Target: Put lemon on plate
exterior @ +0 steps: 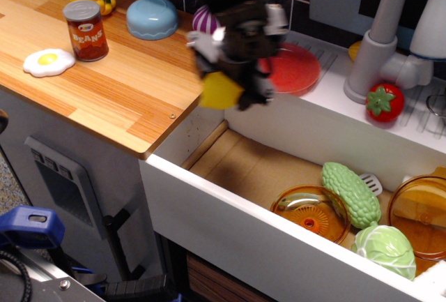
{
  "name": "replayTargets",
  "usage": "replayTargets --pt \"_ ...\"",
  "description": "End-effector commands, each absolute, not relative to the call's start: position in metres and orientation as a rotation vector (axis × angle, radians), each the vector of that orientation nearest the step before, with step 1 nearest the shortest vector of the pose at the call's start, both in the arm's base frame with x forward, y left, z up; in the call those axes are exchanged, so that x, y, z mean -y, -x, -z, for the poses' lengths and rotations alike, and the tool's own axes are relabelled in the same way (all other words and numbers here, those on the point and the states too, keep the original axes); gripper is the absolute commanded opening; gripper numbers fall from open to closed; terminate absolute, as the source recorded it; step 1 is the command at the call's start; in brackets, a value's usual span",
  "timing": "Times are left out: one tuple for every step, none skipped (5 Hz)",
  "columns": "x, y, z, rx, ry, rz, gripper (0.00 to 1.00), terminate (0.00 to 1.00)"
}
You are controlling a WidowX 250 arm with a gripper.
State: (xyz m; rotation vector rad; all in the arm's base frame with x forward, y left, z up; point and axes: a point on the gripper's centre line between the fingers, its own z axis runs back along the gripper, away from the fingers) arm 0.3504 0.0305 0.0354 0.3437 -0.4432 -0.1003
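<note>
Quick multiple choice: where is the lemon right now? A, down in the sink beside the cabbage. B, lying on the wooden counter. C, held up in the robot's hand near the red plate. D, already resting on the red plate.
C: the lemon hangs gripped in the blurred hand, above the counter's edge and just left of the red plate, not resting on anything.

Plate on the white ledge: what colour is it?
Red, glossy; the plate shows in the only camera view.

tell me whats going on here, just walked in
A robot arm is carrying a yellow lemon in its gripper, held in the air at the edge of the wooden counter, beside the red plate. The picture is blurred around the arm. The lemon is not yet on the plate, which sits on the white ledge by the tap.
</note>
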Motion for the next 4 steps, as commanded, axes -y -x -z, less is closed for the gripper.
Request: replayTargets --pt "-0.013 -0.380 -0.057 0.510 -0.406 0.141 0.00 0.00" --pt "-0.013 -0.394 -0.060 0.531 -0.393 0.175 0.00 0.00" --pt "-0.021 -0.407 -0.058 0.568 -0.361 0.215 0.00 0.00" --pt "-0.027 -0.414 -0.058 0.589 -0.334 0.254 0.00 0.00"
